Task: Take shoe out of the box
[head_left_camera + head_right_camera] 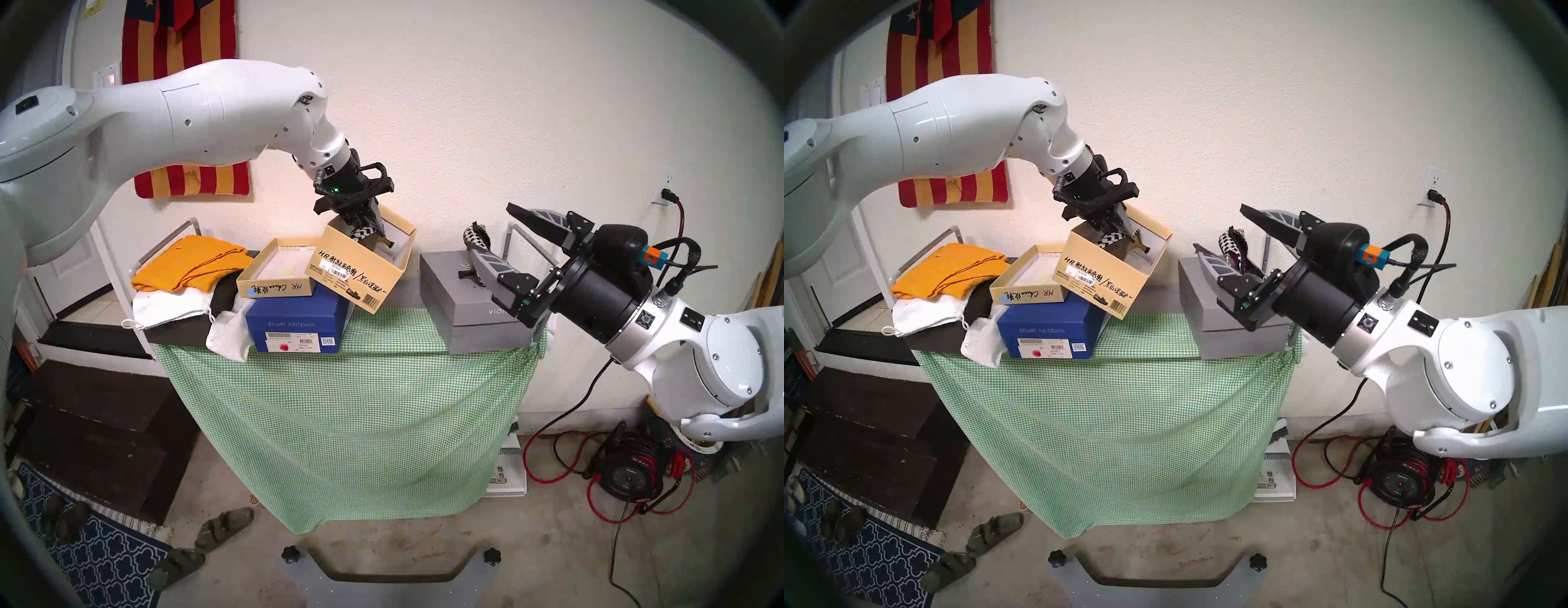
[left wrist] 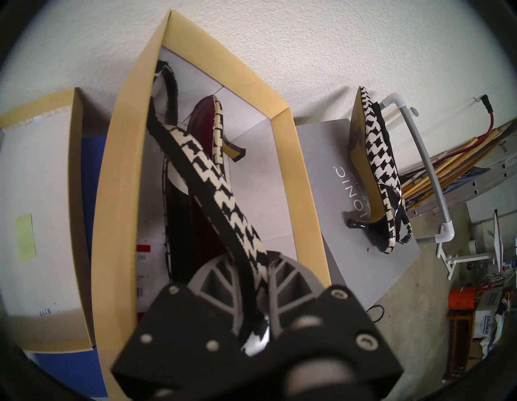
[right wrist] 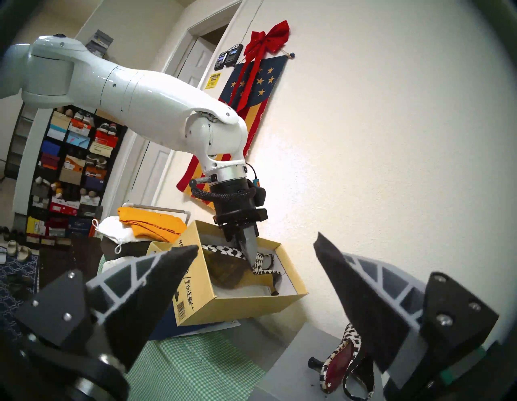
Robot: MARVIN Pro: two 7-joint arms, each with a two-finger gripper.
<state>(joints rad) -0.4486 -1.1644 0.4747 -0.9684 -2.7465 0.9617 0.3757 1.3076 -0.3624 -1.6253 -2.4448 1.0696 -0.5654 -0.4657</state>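
Observation:
The tan box (image 1: 356, 271) with black "HR" handwriting sits tilted on the blue box, white inside (image 2: 251, 168). In it lies a black-and-white houndstooth heeled shoe (image 2: 221, 179) with a dark red lining. My left gripper (image 1: 365, 225) reaches down into the box and is shut on the shoe's patterned upper edge (image 3: 223, 249). A matching shoe (image 1: 477, 237) lies on the grey VIONIC box (image 1: 475, 305). Over that grey box my right gripper (image 1: 492, 229) hangs open, its fingers (image 3: 349, 294) higher than the matching shoe (image 3: 344, 361), not touching it.
A shallow tan lid (image 1: 271, 276) rests beside the box on a blue Stuart Weitzman box (image 1: 297, 327). Orange cloth (image 1: 186, 263) and a white bag (image 1: 169, 310) lie at the left. A green checked cloth (image 1: 360, 382) drapes the table. The wall stands close behind.

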